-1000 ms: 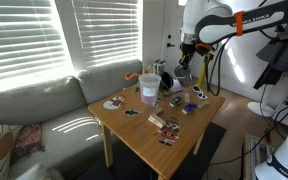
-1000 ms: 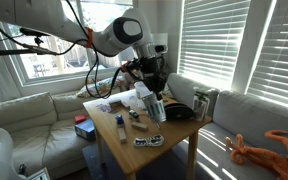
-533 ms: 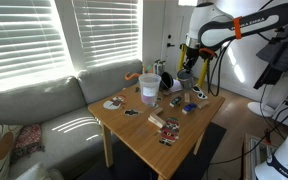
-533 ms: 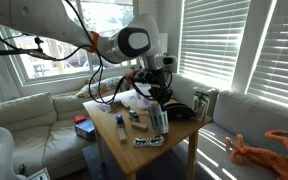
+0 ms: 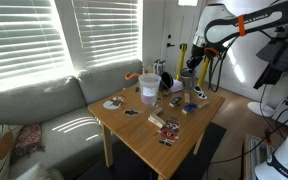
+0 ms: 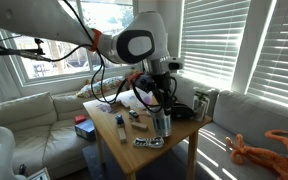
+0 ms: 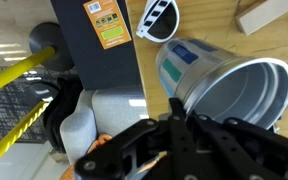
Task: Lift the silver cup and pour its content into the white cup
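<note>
A wooden table (image 5: 144, 135) stands by a grey sofa (image 5: 34, 100) in a sunny room with window blinds. The gripper (image 6: 161, 108) hangs over the table's edge, its fingers pressed onto the silver cup (image 6: 161, 124) — the cup sits right under it, about upright. I cannot tell if the cup touches the table. The white cup (image 5: 147, 89) stands well apart from the gripper — further in on the table, toward the sofa.

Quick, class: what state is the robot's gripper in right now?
Gripper: nearly shut, holding the silver cup.
</note>
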Robot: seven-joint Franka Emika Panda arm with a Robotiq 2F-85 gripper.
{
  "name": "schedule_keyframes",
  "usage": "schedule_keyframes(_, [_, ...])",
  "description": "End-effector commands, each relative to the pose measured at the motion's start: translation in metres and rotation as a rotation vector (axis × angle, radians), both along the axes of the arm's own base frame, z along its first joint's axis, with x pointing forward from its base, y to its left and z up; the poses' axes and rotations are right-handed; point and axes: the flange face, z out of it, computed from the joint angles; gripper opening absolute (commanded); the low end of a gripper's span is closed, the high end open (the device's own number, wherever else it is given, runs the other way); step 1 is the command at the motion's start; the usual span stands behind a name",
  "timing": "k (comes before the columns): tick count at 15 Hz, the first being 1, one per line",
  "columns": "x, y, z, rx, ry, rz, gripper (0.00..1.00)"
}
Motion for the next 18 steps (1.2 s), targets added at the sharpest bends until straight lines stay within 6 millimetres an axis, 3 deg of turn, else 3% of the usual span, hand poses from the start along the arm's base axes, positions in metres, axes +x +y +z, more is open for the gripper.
schedule_keyframes(1, [-0.006, -0.003, -0.013, 0.063, -0.009, -0.011, 0.01])
schedule_keyframes(2, [-0.006, -0.005, -0.014, 0.069, -0.009, -0.017, 0.01])
schedule_keyframes(3, [-0.006, -0.006, -0.014, 0.071, -0.005, -0.022, 0.07])
schedule_keyframes(4, [-0.007, -0.008, -0.015, 0.073, -0.003, -0.028, 0.30])
schedule_keyframes(6, [-0.010, -0.011, -0.018, 0.073, -0.005, -0.050, 0.34])
schedule_keyframes(9, [-0.021, -0.020, -0.016, 0.066, -0.018, -0.080, 0.53])
schedule_keyframes(15, [-0.045, -0.035, 0.019, 0.030, -0.106, -0.123, 0.96])
schedule_keyframes(18, [-0.058, -0.037, 0.044, 0.032, -0.123, -0.135, 1.00])
